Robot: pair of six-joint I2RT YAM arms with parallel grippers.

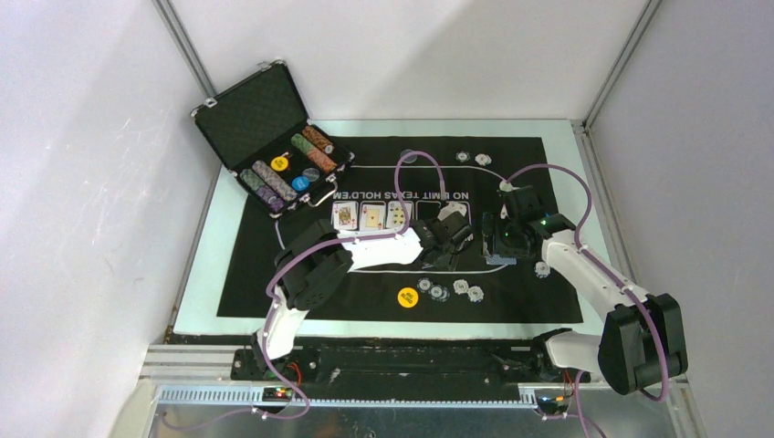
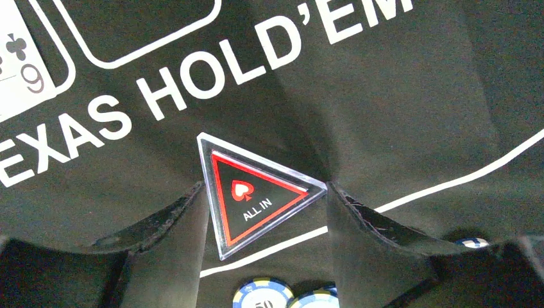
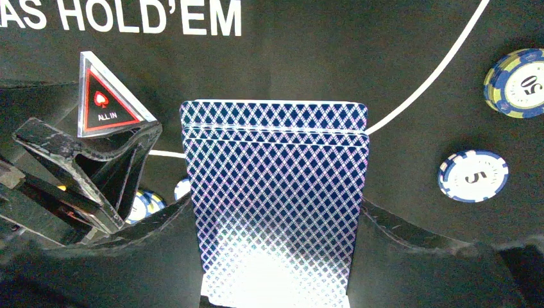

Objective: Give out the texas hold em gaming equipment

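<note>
The table (image 1: 203, 274) carries a black mat (image 1: 274, 265) lettered NO LIMIT TEXAS HOLD'EM. At the mat's far left corner a case (image 1: 251, 114) stands open with its lid up and rows of chips (image 1: 274, 178) in its tray. The right gripper (image 3: 276, 202) is over the mat's right half, its jaws clamped on the sides of a blue-backed deck (image 3: 276, 160). The left gripper (image 2: 264, 186) reaches to the mat's middle with its jaws apart around the marker (image 3: 102, 96). One fingertip is at the marker's left edge and one at its right corner, but whether they pinch it I cannot tell. Three cards (image 1: 371, 215) lie face up in a row between the two lines of lettering, just left of that gripper. A yellow disc (image 1: 408, 296) lies near the mat's near edge. The marker, a red-black triangle reading ALL IN, sits between the lettering and a white line. More chips lie in a row just right of the disc, by the far edge, and beside the right gripper.
</note>
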